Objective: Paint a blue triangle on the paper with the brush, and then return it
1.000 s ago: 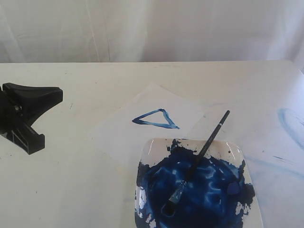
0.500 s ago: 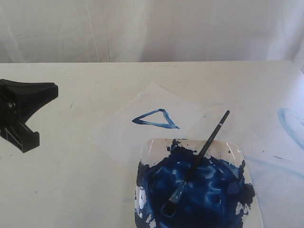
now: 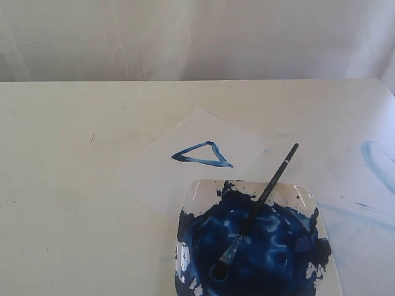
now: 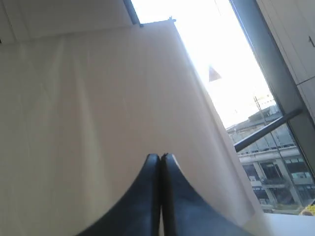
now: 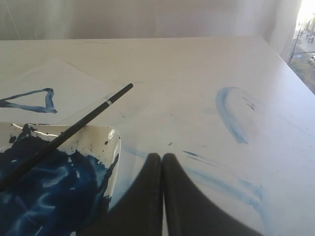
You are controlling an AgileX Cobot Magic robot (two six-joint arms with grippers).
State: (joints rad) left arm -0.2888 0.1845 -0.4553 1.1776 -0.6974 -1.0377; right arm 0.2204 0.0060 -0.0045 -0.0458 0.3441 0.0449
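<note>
We see our right gripper point(image 5: 162, 158) pressed closed and empty; just beside it the glossy dish point(image 5: 112, 142) cradles the slim black brush point(image 5: 74, 129). Beyond lies thin paper point(image 5: 74, 81) bearing the blue triangle point(image 5: 34, 101). Our left gripper point(image 4: 159, 158), closed and empty, points upward at a curtain point(image 4: 88, 108).

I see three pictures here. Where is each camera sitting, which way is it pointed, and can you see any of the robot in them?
Exterior view: off the arms, looking down across the table at the paper, blue triangle, paint dish and brush; no robot shows.
Left wrist view: on the left arm, tilted up at a curtain and window; the shut left gripper shows.
Right wrist view: on the right arm, low over the table; the shut right gripper shows.
Exterior and right wrist views share triangle, dish and brush.
</note>
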